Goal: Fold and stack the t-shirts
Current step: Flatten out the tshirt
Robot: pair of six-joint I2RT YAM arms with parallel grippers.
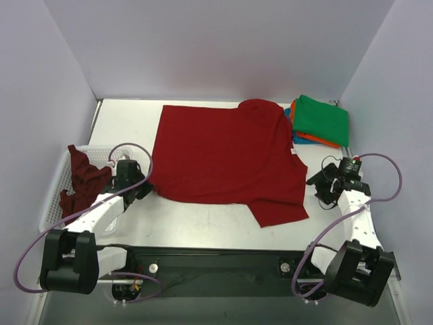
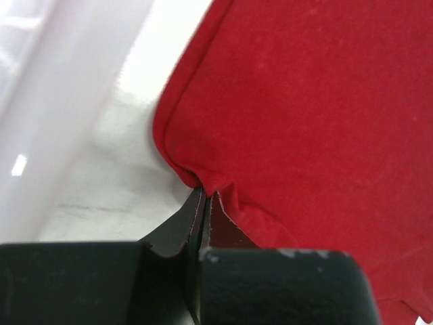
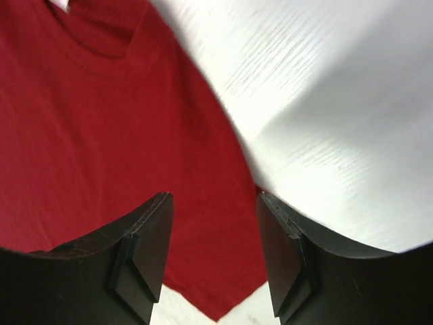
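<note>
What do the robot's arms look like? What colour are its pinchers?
The left arm and right arm both have white links between chunky black joints. A thin purple cable loops along each one. The left gripper and right gripper have flat black fingers with wedge-shaped tips.

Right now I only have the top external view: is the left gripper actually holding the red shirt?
Observer: Yes. The left wrist view shows the left gripper shut, pinching the hem of the red t-shirt at a corner.
Operator: And the right one?
Observer: The right gripper is open, its fingers apart and nothing clamped between them.
Operator: What is under it?
Observer: Red cloth shows through the gap, and the shirt's edge runs beneath, with bare table beyond it.
</note>
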